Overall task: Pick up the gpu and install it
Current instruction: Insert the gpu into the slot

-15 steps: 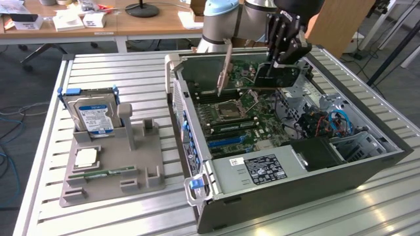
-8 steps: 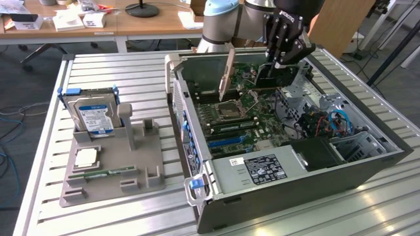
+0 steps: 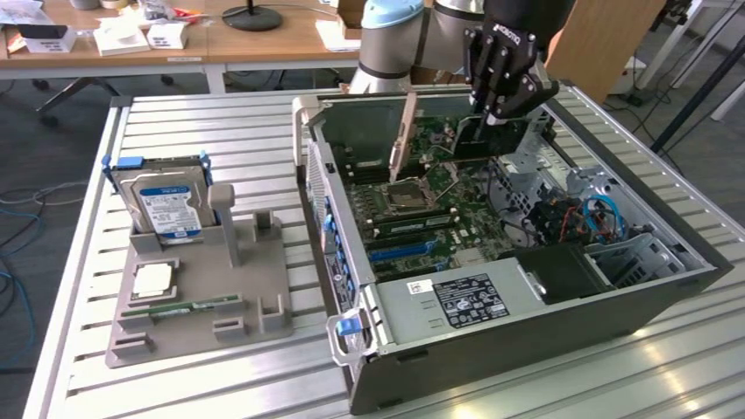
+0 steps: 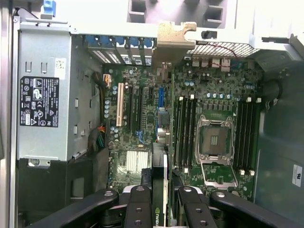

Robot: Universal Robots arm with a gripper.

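Note:
The gpu (image 3: 480, 141) is a thin dark card hanging upright inside the open computer case (image 3: 652, 288), just above the green motherboard (image 3: 431, 188). My gripper (image 3: 498, 118) reaches down from above and is shut on the card's top edge. In the wrist view the black fingers (image 4: 137, 209) clamp the gpu (image 4: 159, 190), which I see edge-on with a green logo on it. The card points down at the motherboard (image 4: 142, 95) beside the expansion slots (image 4: 135, 109).
A tan bracket (image 3: 406, 131) stands upright at the gpu's end. The CPU socket (image 4: 216, 140) is open. The power supply (image 3: 460, 297) fills the case's near corner. At the exterior view's left, a grey holder (image 3: 250, 279) carries a blue-labelled hard drive (image 3: 163, 205), a processor (image 3: 153, 279) and a memory stick (image 3: 187, 306).

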